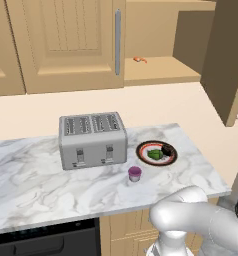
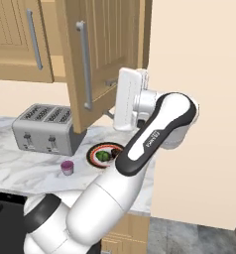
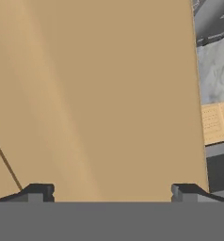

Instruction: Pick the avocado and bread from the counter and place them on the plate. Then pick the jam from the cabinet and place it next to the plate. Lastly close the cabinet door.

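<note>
Marble counter (image 1: 36, 185) — toaster (image 1: 92, 140), plate (image 1: 144, 148), jam (image 1: 135, 173)

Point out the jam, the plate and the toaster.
jam (image 1: 135, 173), left base view, side of the jar.
plate (image 1: 143, 146), left base view, orange-red rim at upper left.
toaster (image 1: 93, 148), left base view, front face between the levers.

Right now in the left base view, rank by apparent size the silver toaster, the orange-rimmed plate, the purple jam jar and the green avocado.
1. Silver four-slot toaster
2. Orange-rimmed round plate
3. Purple jam jar; the green avocado looks about alike, so no ranking.
</note>
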Robot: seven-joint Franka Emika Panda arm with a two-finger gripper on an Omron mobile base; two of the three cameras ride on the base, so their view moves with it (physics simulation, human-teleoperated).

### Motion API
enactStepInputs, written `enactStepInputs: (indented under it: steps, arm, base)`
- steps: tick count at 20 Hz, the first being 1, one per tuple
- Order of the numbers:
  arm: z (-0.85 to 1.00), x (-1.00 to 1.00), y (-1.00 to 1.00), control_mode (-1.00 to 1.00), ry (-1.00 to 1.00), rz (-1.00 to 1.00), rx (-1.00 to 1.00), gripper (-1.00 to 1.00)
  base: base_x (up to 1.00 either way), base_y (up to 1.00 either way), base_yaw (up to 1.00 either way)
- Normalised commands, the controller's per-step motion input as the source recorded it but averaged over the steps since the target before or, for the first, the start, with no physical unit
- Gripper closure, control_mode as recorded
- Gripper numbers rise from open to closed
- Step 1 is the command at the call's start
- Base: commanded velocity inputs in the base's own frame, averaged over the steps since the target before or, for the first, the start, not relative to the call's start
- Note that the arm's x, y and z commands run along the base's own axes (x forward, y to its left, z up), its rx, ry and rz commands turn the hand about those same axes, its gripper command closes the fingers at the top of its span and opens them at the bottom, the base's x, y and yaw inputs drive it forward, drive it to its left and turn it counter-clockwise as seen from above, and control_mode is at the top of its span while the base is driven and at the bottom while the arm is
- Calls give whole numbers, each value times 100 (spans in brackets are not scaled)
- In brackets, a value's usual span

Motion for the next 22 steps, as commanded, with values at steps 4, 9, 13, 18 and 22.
enactStepInputs:
  steps: [4,9,13,18,22]
  arm:
    - [0,3,63,-100,0,-4,0,-100]
    - [0,12,75,-100,0,-11,-2,-100]
    - [0,17,75,-100,0,-15,-2,-100]
    - [0,35,80,-100,0,-19,-3,-100]
    - [0,46,68,-100,0,-20,-2,-100]
  base:
    - [0,0,0]
    - [0,0,0]
    - [0,0,0]
    - [0,0,0]
    - [0,0,0]
